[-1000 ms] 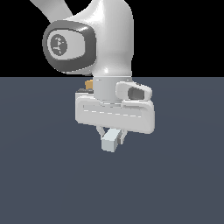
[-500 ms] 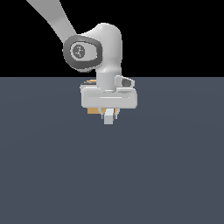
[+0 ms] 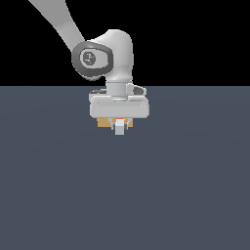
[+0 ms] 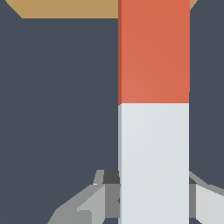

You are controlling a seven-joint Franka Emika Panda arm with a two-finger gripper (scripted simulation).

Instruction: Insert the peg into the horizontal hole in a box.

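Observation:
My gripper (image 3: pixel 119 123) is shut on the peg (image 3: pixel 119 128), holding it by its pale grey-white half. In the wrist view the peg (image 4: pixel 154 109) runs lengthwise away from the fingers (image 4: pixel 89 205), red-orange half leading toward the tan box (image 4: pixel 65 8). Its red tip overlaps the box's near edge. In the exterior view only slivers of the box (image 3: pixel 103 122) show behind the white hand, at table level. The hole is hidden in both views.
A flat dark grey-blue table (image 3: pixel 125 195) fills the scene, with a black background above its far edge. The white arm (image 3: pixel 105 56) rises toward the exterior view's left.
The arm has carried the peg farther from the exterior camera, closing on the box; the hand now looks smaller and the box shows right behind it.

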